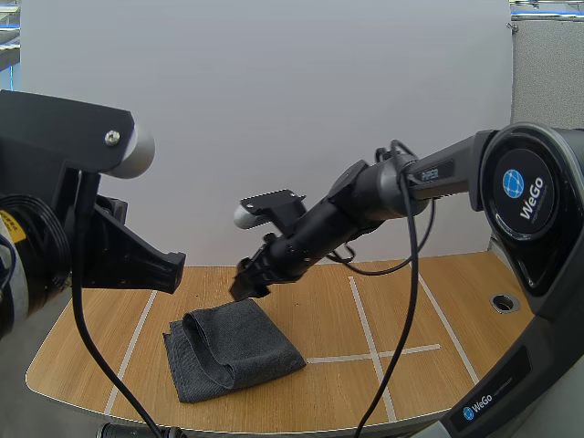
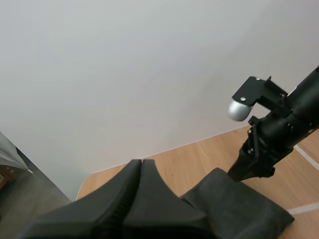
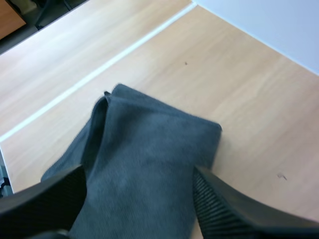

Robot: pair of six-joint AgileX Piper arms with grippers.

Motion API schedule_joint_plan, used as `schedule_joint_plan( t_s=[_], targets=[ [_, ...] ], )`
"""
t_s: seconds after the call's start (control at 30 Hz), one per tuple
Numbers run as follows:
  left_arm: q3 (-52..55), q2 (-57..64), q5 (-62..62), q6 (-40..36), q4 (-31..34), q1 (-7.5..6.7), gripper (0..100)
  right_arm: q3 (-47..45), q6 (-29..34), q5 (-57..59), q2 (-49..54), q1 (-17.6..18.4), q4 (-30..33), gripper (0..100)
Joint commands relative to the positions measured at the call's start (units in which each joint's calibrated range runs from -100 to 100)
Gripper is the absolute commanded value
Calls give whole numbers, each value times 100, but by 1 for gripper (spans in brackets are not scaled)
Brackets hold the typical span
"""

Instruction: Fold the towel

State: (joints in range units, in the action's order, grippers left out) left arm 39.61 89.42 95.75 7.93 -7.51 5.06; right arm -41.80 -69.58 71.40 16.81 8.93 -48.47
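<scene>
High view: claw [image 1: 245, 290] over towel [image 1: 233, 351] edge

Three cameras cover one wooden table [image 1: 319, 310]: one high and wide, two riding the wrists.
The high view looks forward and down from behind the arms at the table and grey towel [image 1: 233, 351]. The left wrist view faces along the left gripper [image 2: 141, 162] across the table, from farther off, catching the towel and the right gripper [image 2: 249, 169]. The right wrist view looks steeply down, close over the same towel.
</scene>
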Motion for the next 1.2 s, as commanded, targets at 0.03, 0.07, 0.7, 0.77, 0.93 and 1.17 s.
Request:
schedule_joint_plan(
  t_s=[0.03, 0.07, 0.7, 0.77, 0.93, 1.17],
  targets=[
    [-36, 31, 393, 447, -51, 8, 0, 0, 35, 1082, 102, -541, 356, 84],
    [-36, 31, 425, 510, -59, 8, 0, 0, 35, 1356, 102, -644, 356, 75],
    [1306, 31, 425, 1106, -787, 8, 0, 0, 95, 2687, 946, -1103, 773, 0],
    [1306, 31, 405, 1106, -804, 8, 0, 0, 202, 2693, 1150, -1103, 830, 0],
    [1292, 31, -294, 1114, -789, 8, 0, 0, 267, 2693, 1610, -1103, 1041, 0],
    [1292, 31, -641, 1114, -789, 8, 0, 0, 351, 2693, 2043, -1103, 1120, 0]
  ],
)
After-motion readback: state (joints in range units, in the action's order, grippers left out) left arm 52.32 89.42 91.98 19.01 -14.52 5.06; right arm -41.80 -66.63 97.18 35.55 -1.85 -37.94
